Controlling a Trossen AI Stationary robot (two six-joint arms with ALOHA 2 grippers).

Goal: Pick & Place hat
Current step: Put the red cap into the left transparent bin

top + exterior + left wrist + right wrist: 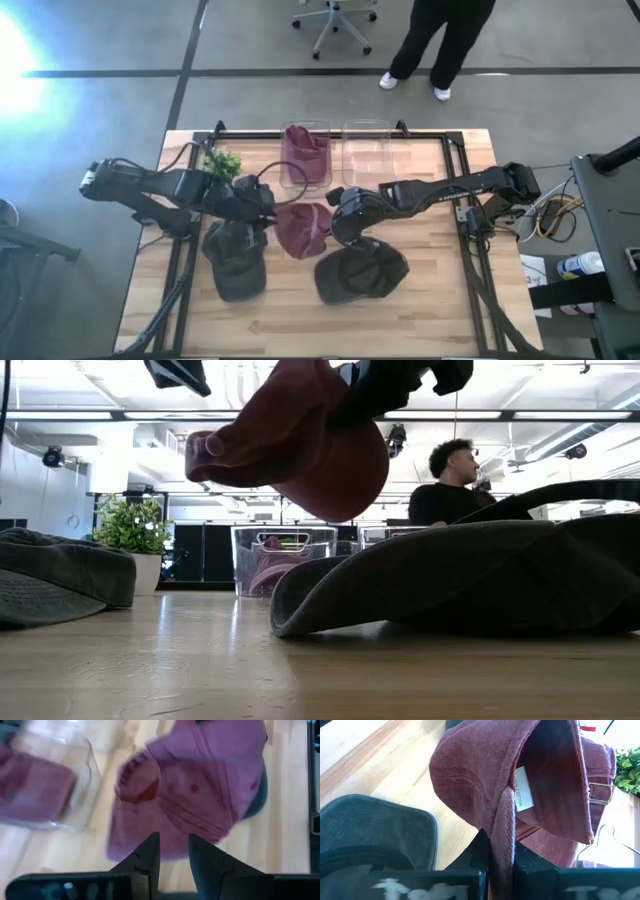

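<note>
The left arm is extended from the table's left edge toward the centre; its end effector (262, 200) is held with fingers (146, 857) partly apart and nothing between them, just beside the maroon hat (303, 228). A dark hat (236, 260) is seen lying on the table (440, 310) below this arm, with a small potted plant (222, 162) behind it. The maroon hat is suspended clear of the table at its centre, pinched at the rim by the right end effector (501, 857), whose fingers are closed on the fabric. The right arm is reached in from the right edge. A second dark hat (362, 272) lies beneath it. Two clear bins (305, 155) (366, 150) stand at the far edge, the left one holding another maroon hat. In the low view both end effectors are cut off at the top.
</note>
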